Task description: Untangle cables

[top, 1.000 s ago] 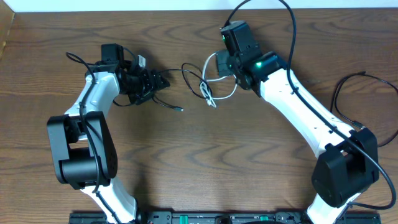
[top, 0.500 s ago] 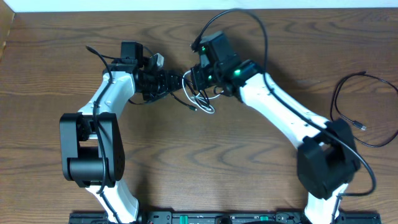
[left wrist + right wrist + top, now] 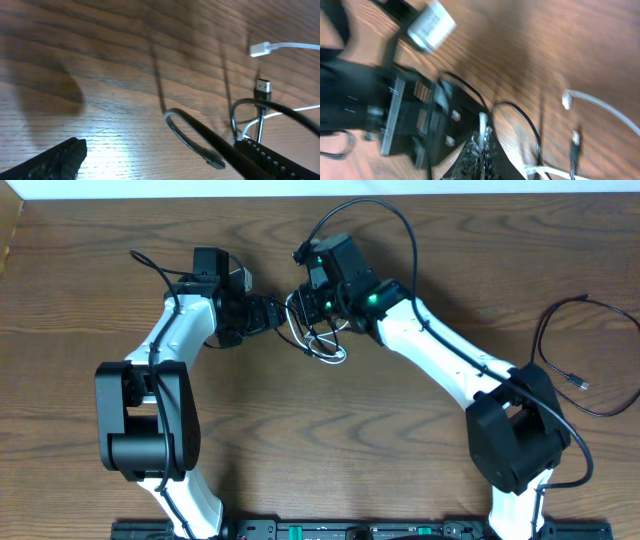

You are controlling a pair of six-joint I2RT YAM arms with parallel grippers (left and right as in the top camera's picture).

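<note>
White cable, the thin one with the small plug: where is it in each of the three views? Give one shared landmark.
Overhead: thin white cable loops at top centre.
Left wrist: the cable is upper right, with its plug end pointing left.
Right wrist: the cable is on the right side, plug end at mid-height.
Landmark: thin black cable tangled with it, in all three.

Glossy wood-grain table (image 3: pixel 400 460), smooth white cable (image 3: pixel 295 46)
</note>
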